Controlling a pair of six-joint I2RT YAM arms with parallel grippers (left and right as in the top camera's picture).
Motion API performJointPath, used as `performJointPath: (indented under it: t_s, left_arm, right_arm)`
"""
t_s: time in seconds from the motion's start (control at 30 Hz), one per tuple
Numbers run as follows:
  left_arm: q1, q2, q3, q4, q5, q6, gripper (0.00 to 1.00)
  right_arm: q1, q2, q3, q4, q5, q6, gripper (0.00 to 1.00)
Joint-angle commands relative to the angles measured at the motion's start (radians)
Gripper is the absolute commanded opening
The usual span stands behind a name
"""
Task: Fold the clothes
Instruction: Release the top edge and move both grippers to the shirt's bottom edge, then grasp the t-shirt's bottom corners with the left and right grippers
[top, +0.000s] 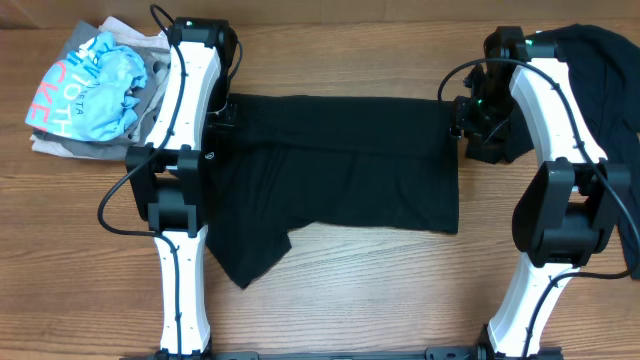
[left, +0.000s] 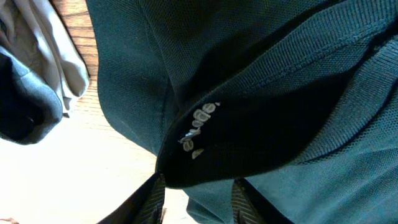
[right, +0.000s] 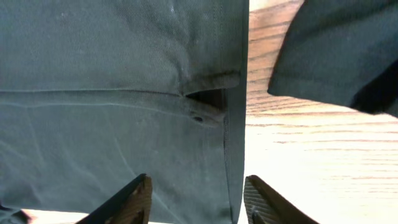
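Black T-shirt (left: 280, 93) logo (left: 200, 129) lettering seemingly illegible

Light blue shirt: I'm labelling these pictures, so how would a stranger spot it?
On the table, find the heap at the overhead view's top left. The light blue shirt lies on top; unlike the grey cloth beneath, it carries pink lettering.

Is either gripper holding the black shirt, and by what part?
Right gripper: open, the black T-shirt edge lying loose between its jaws. Left gripper: a logo-bearing fold sits between the jaws; grip cannot be told.
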Motion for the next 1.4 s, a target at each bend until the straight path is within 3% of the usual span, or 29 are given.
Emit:
performJointPath:
  t_s: [0.0, 0.23, 0.37, 0.57, 0.83, 0.97, 1.1, 1.27, 1.37]
  left_arm:
    - [-0.004, -0.040, 0.006, -0.003, -0.014, 0.009, 0.42]
    - [-0.007, -0.339, 0.012, -0.001, -0.009, -0.003, 0.59]
    - [-0.007, -0.590, 0.012, 0.051, 0.105, -0.002, 0.68]
    - [-0.008, -0.767, 0.012, 0.024, 0.170, -0.002, 0.68]
    - [-0.034, -0.845, -0.077, -0.003, 0.246, 0.013, 0.67]
    - [-0.056, -0.969, -0.285, -0.002, 0.210, -0.059, 0.70]
    - [-0.060, -1.102, -0.550, 0.033, 0.211, -0.142, 0.70]
    - [-0.150, -1.167, -0.883, 0.128, 0.267, -0.192, 0.67]
    - [-0.290, -1.168, -1.182, 0.244, 0.285, -0.365, 0.67]
  right_arm:
    - [-0.003, -0.038, 0.022, 0.003, 0.000, 0.004, 0.51]
    - [-0.003, -0.225, 0.144, -0.116, -0.001, 0.004, 0.54]
    - [-0.002, -0.387, 0.185, -0.145, -0.031, 0.039, 0.56]
    - [-0.002, -0.589, 0.188, -0.213, -0.026, 0.090, 0.56]
    - [-0.002, -0.818, 0.167, -0.272, 0.000, 0.225, 0.56]
    - [-0.002, -0.986, 0.013, -0.272, 0.003, 0.327, 0.56]
    - [-0.002, -1.101, -0.271, -0.271, 0.121, 0.423, 0.57]
    - [-0.002, -1.085, -0.523, -0.164, 0.105, 0.423, 0.58]
    - [-0.002, -1.051, -0.655, -0.040, 0.021, 0.352, 0.59]
